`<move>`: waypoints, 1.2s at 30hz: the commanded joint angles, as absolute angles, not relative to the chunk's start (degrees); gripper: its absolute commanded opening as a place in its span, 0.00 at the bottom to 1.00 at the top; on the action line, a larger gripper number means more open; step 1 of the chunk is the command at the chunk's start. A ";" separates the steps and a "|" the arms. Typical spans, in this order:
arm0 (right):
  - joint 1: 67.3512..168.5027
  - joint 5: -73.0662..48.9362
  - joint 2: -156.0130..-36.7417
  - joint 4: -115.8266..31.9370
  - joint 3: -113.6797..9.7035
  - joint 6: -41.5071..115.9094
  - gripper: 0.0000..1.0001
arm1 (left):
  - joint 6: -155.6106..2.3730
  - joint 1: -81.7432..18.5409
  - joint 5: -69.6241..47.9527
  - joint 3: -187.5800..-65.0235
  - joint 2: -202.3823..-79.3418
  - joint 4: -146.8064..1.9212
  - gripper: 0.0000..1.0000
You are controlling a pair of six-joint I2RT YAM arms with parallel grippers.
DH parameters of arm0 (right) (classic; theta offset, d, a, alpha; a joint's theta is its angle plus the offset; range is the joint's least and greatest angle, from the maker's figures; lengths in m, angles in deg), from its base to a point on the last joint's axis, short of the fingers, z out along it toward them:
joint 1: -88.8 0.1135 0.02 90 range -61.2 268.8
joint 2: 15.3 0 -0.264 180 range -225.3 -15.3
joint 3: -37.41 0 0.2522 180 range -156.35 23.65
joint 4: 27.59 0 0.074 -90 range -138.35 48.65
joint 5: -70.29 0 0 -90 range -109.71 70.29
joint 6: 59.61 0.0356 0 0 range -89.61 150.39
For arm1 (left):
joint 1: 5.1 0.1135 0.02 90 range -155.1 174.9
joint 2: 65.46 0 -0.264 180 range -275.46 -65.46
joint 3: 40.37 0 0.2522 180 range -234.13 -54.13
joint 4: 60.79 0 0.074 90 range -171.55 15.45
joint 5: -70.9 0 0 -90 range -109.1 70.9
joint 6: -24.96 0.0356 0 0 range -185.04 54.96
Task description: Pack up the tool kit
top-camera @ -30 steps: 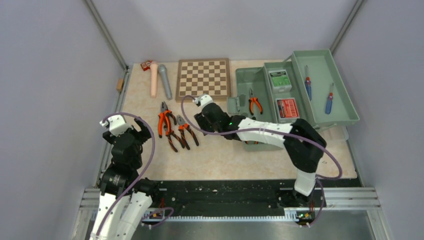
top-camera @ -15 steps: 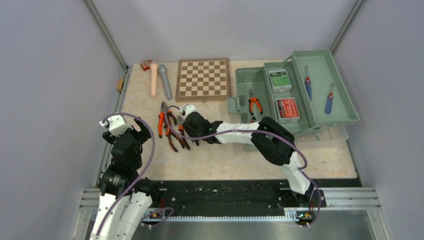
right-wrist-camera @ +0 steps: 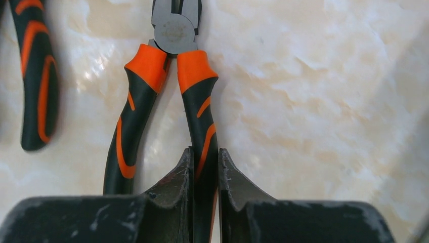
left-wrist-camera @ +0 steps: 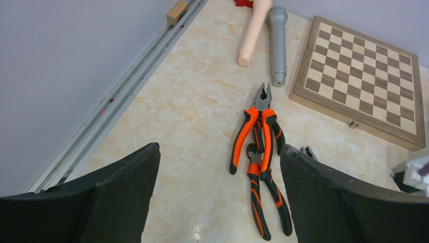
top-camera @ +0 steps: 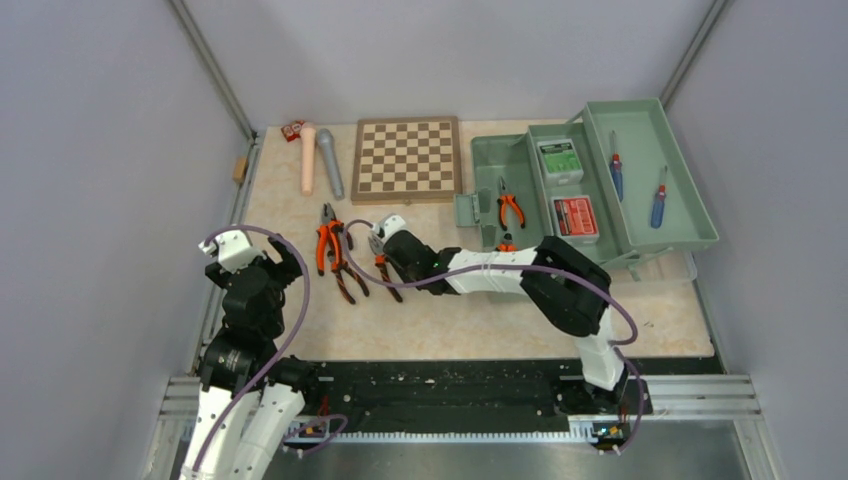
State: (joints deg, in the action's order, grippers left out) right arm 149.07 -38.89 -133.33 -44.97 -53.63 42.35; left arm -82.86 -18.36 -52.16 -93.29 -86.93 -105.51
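The sage-green toolbox stands open at the right of the table, with two pairs of pliers already in its left tray. In the last second the right arm has come down to the loose tools. The right gripper has gone from half open to clamped tight on one handle of a small pair of orange-and-black pliers, which still lies flat on the marble top. That looks like the grasp before a carry to the box. The left gripper has not moved and hangs wide open, holding nothing, to the left of two more pliers. The green-labelled box and red-labelled box carry print too small to read. The round stamp on the gripped pliers' pivot is illegible.
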 commanded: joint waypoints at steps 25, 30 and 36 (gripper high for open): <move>132.73 -62.38 -92.40 -52.99 -37.89 33.00 0.00 | -82.38 -18.11 -52.49 -92.94 -86.65 -103.28 0.92; 129.00 -63.16 -93.00 -53.73 -35.90 34.05 0.00 | -82.27 -18.11 -52.50 -92.98 -86.88 -103.20 0.92; 125.93 -62.09 -95.78 -53.65 -33.84 37.01 0.00 | -82.27 -18.11 -52.50 -92.93 -87.07 -103.20 0.92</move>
